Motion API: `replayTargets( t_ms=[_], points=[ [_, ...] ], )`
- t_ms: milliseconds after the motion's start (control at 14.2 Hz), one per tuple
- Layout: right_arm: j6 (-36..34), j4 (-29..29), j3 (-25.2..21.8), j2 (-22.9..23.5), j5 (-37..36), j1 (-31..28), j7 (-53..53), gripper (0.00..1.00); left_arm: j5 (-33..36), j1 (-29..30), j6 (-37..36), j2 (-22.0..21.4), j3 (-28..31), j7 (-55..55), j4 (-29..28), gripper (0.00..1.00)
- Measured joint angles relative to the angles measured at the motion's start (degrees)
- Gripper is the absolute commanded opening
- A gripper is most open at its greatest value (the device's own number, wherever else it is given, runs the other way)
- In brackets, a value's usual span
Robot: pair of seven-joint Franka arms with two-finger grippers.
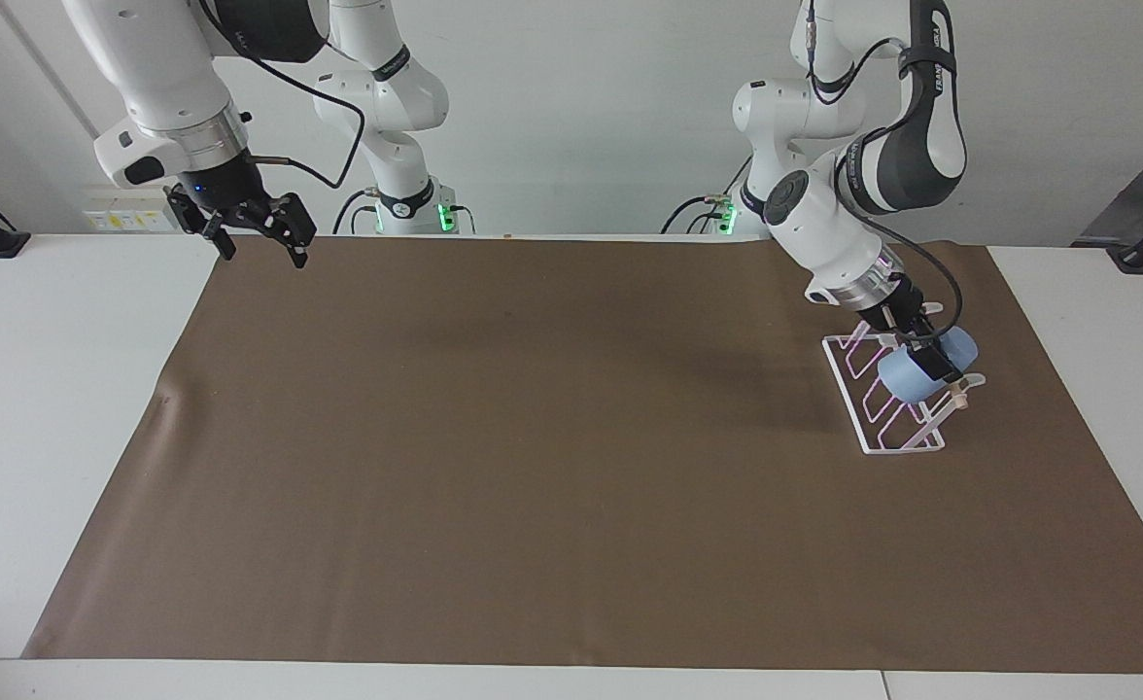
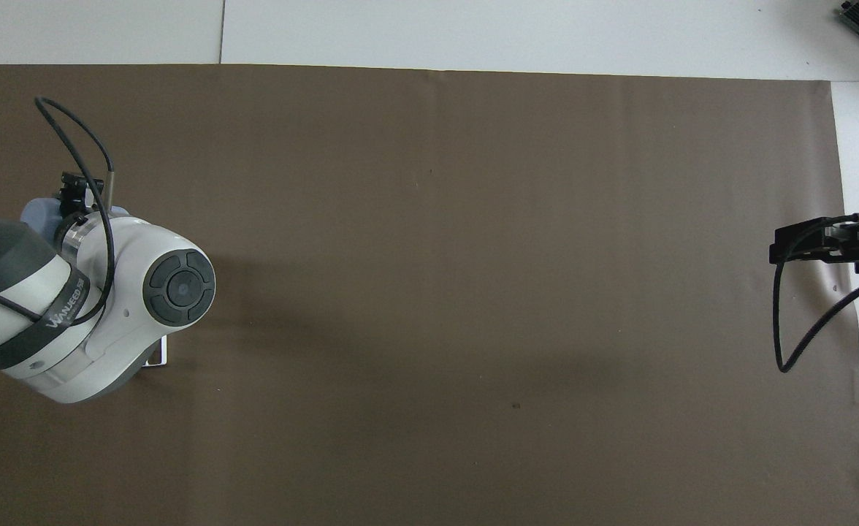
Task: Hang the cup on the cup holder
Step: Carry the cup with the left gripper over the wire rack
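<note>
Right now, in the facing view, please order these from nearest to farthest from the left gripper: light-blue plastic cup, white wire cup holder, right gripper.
1. Light-blue plastic cup: held in the left gripper.
2. White wire cup holder: directly under the cup.
3. Right gripper: waiting over the right arm's end of the table.

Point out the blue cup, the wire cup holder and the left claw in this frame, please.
blue cup (image 1: 902, 379), facing view, on its lower side wall.
wire cup holder (image 1: 884, 450), facing view, on its base wire farthest from the robots.
left claw (image 1: 939, 367), facing view, between its fingertips, shut on the cup.
</note>
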Motion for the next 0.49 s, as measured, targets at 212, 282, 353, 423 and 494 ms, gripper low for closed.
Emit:
replayTargets(
  t_ms=[212, 282, 353, 423, 494],
  points=[
    [0.0, -0.2, 0.0, -0.1, 0.0, 0.0, 0.0, 1.0, 0.0, 0.0, 0.1, 0.0, 0.0, 0.0, -0.1, 0.0],
    [0.0, -0.4, 0.0, -0.1, 0.0, 0.0, 0.0, 1.0, 0.0, 0.0, 0.1, 0.0, 0.0, 0.0, -0.2, 0.0],
    [0.0, -0.6, 0.0, -0.2, 0.0, 0.0, 0.0, 1.0, 0.0, 0.0, 0.4, 0.0, 0.0, 0.0, -0.3, 0.0],
    [0.0, -0.7, 0.0, -0.2, 0.0, 0.0, 0.0, 1.0, -0.1, 0.0, 0.8, 0.0, 0.0, 0.0, -0.5, 0.0],
    [0.0, -0.8, 0.0, -0.2, 0.0, 0.0, 0.0, 1.0, -0.1, 0.0, 1.3, -0.1, 0.0, 0.0, -1.0, 0.0]
  ],
)
